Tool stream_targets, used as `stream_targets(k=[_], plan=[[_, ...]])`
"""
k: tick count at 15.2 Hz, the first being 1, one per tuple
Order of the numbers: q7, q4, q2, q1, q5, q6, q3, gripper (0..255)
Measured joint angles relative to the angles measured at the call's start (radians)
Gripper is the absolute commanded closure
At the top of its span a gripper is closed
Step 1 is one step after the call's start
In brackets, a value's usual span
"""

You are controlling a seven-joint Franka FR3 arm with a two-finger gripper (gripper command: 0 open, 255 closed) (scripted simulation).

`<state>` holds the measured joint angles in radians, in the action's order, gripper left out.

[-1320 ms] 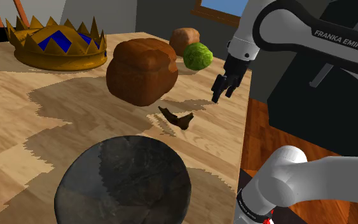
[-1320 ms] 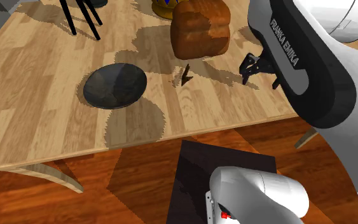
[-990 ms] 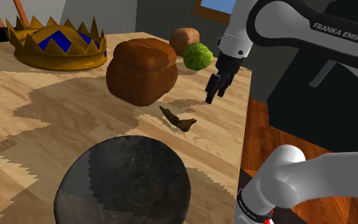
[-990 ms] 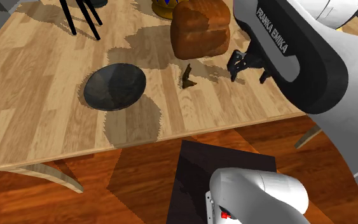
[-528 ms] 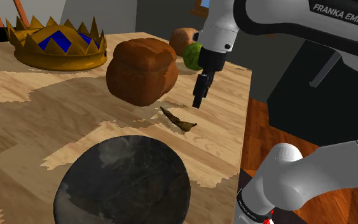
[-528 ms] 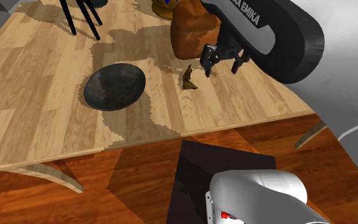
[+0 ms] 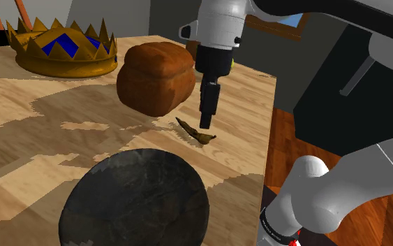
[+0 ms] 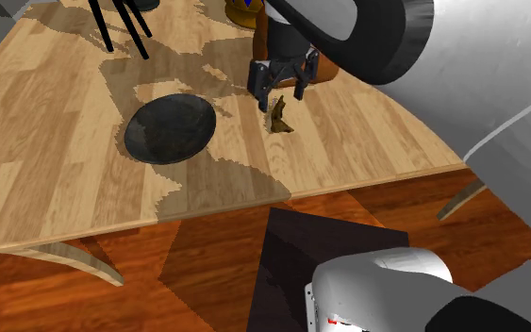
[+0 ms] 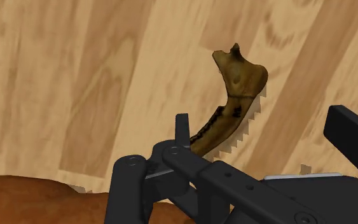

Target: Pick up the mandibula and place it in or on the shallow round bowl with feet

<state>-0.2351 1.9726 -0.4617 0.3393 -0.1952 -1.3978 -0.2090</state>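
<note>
On the tabletop, the bone lies just beside the loaf, not picked up yet. Your claw hangs wide over it, holding nothing. You must grab it, then carry it to the bowl.

arm swung in from the shoulder view's right, tool now close above the mandibula, earlier well off to its side, arm's shadow shifted across the table
</note>
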Motion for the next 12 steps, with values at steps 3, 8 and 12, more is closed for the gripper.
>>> stream_targets(k=[3,8,12], plan=[[-0.017,0.01,-0.003,0.018,-0.012,-0.002,-0.012,0],[-0.026,0.095,-0.028,0.024,-0.02,-0.061,-0.019,0],[-0.027,0.118,-0.035,0.025,-0.023,-0.077,-0.021,0]])
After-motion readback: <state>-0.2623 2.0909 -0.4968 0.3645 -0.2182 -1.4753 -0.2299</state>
